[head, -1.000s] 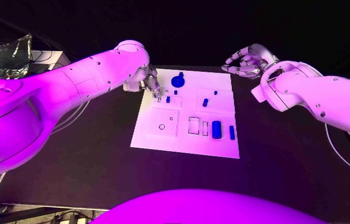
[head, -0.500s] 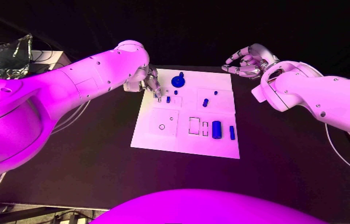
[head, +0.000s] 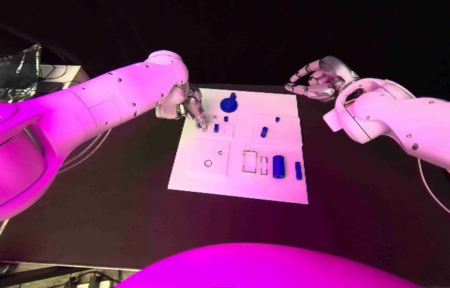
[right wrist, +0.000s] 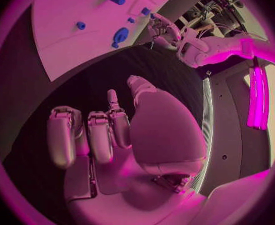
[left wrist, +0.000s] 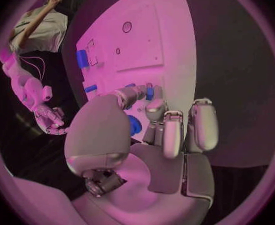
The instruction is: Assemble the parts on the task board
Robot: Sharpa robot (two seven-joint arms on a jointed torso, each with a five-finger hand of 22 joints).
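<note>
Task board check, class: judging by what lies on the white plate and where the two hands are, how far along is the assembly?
Early, it seems. Done: hard to tell; a large blue round part sits at the task board's far end. In hand: the left hand reaches down to the board's far left corner near a small blue peg; whether it grips anything is unclear. Left: a blue cylinder and slim bar lie loose. The right hand hovers off the board, empty.

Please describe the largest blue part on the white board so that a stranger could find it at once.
Start at the white task board in the middle of the black table. Towards its near right corner lies a thick blue cylinder. Its neighbours are all smaller pegs or bars.
</note>
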